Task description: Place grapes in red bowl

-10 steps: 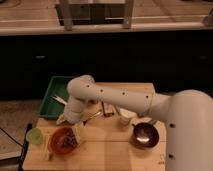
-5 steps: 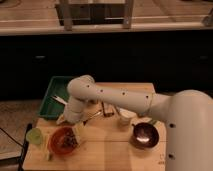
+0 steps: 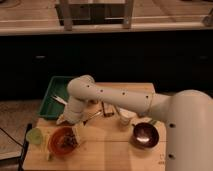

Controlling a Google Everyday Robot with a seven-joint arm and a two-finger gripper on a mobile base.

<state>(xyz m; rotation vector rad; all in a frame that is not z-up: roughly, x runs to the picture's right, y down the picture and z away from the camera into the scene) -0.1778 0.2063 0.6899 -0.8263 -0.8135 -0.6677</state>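
Compared with half a second ago and a second ago, almost nothing differs: the white robot arm [image 3: 116,98] holds the same bent pose, and the bowls and cups sit in the same spots.

The arm reaches from the robot's large white body [image 3: 190,131] at the right, across the wooden table [image 3: 110,151], to a rounded elbow at the left, and then bends downward. At its lower end the gripper [image 3: 75,131] hangs at the upper right edge of the red bowl [image 3: 54,145]. It cannot be told whether the gripper is clenched or released, or whether it is touching the bowl.

The red bowl stands near the table's front left corner. A dark clump, the grapes [image 3: 68,143], lies inside it toward the right side, just beneath the gripper.

A pale green cup [image 3: 35,135] stands just left of the red bowl. A green tray [image 3: 51,93] lies behind them at the table's back left, with the arm's elbow covering part of its right side. A dark, shiny metallic bowl [image 3: 145,135] sits well to the right of the red bowl, close to the robot's body. Between the two bowls, further back, stands a white cup [image 3: 125,118], partly under the forearm. A dark counter front [image 3: 150,60] fills the background behind the table.
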